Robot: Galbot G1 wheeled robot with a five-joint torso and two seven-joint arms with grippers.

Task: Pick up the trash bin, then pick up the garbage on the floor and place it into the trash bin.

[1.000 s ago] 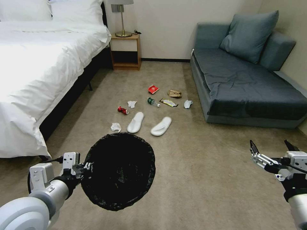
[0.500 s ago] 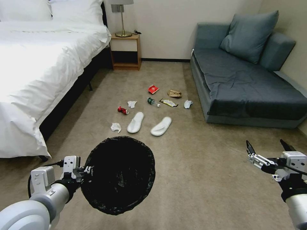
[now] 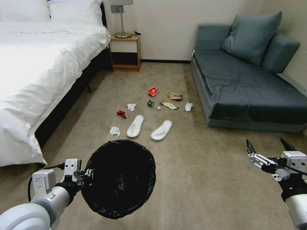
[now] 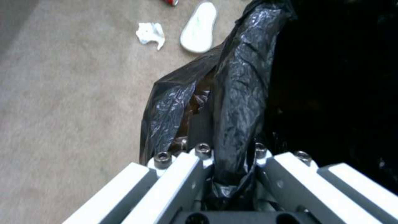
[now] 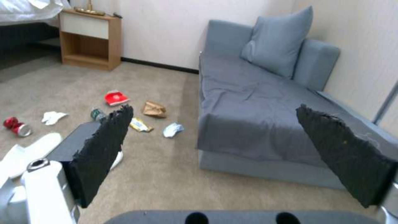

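- Covering the room: beige carpet floor (image 3: 198,179), bed (image 3: 38,70), sofa (image 3: 249,86).
- Counted: two slippers (image 3: 135,126), three tissues (image 3: 114,131).
- Trash bin (image 3: 120,179) is clamped by left gripper (image 3: 85,174); right gripper (image 3: 268,147) is spread, empty.

The left gripper (image 3: 85,174) clamps the rim of the trash bin (image 3: 120,179), holding it above the floor (image 3: 198,179) with its black-lined mouth facing the camera. The right gripper (image 3: 268,147) hangs at the right, its fingers spread wide with nothing between them. Ahead, the garbage (image 3: 150,110) lies scattered on the carpet between the bed (image 3: 38,73) and the sofa (image 3: 249,80).
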